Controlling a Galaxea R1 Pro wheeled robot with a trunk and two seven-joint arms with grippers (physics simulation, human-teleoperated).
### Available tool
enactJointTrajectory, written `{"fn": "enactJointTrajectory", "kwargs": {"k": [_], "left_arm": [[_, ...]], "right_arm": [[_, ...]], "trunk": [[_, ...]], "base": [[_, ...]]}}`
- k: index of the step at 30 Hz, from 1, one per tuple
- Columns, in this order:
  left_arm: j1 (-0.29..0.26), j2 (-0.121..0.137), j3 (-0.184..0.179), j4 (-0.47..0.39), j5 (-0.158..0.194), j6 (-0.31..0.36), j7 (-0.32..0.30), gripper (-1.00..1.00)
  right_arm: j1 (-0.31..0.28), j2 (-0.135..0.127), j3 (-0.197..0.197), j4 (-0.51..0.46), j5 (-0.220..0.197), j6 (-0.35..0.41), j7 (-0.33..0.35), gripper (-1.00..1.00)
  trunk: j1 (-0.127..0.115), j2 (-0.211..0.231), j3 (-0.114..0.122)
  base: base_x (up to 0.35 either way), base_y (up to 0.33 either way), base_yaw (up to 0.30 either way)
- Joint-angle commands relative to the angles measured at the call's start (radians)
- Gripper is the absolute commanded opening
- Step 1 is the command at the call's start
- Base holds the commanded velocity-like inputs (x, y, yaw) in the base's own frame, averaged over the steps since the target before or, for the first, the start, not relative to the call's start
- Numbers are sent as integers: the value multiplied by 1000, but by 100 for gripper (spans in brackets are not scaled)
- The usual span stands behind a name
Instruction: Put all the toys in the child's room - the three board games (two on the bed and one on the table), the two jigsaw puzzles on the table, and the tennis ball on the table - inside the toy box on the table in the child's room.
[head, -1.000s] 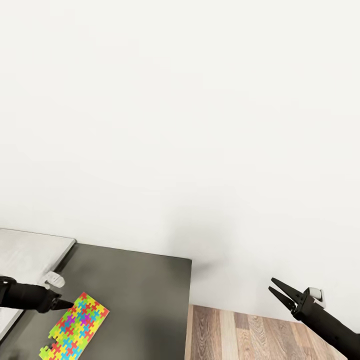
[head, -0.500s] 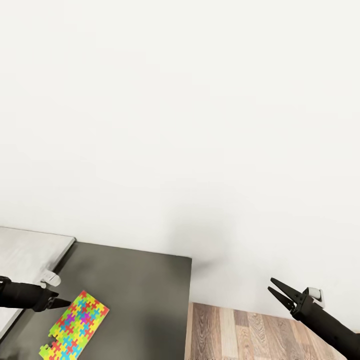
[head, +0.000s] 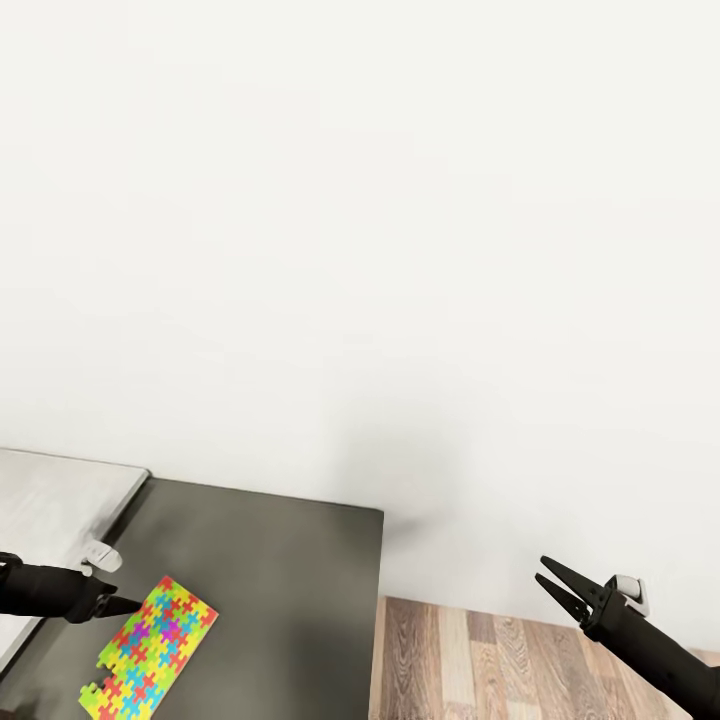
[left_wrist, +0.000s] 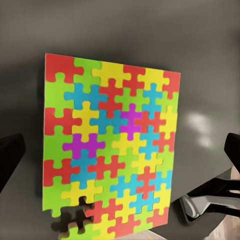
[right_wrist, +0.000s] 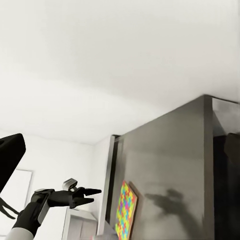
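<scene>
**A:** Biggest worry for me is the counter (head: 270, 560) itself. The dark lower section ends in a square corner with wood floor (head: 480, 660) right past it, so a sloppy shove sends stuff off the side.

**B:** Yeah, and the jigsaw puzzle (head: 150, 645) is dead flat on that dark top, nothing to get under. Good room around it on the wall side at least. One piece near a corner already looks loose or missing.

**A:** Left claw (head: 125, 604) is spread wide in the wrist view, holding nothing, tips just beside the puzzle edge. Could just skate it along.

**B:** Right claw (head: 552, 584) is parted too, empty, hanging over the floor well clear.
</scene>
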Motion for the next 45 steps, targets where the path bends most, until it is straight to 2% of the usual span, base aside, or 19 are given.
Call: {"fn": "enactJointTrajectory", "kwargs": {"k": [1,40,45], "left_arm": [[-1,-1,2,-1,-8,11,-9,100],[-1,4,2,-1,-11,15,-9,100],[-2,11,3,-1,-11,16,-9,100]], "right_arm": [[-1,0,-1,0,0,4,2,100],[-1,1,2,-2,0,4,2,100],[-1,3,2,-2,0,4,2,100]], "trunk": [[1,-2,-4],[1,-2,-66],[1,-2,-74]], "base": [[0,0,0],[0,0,0],[0,0,0]]}}
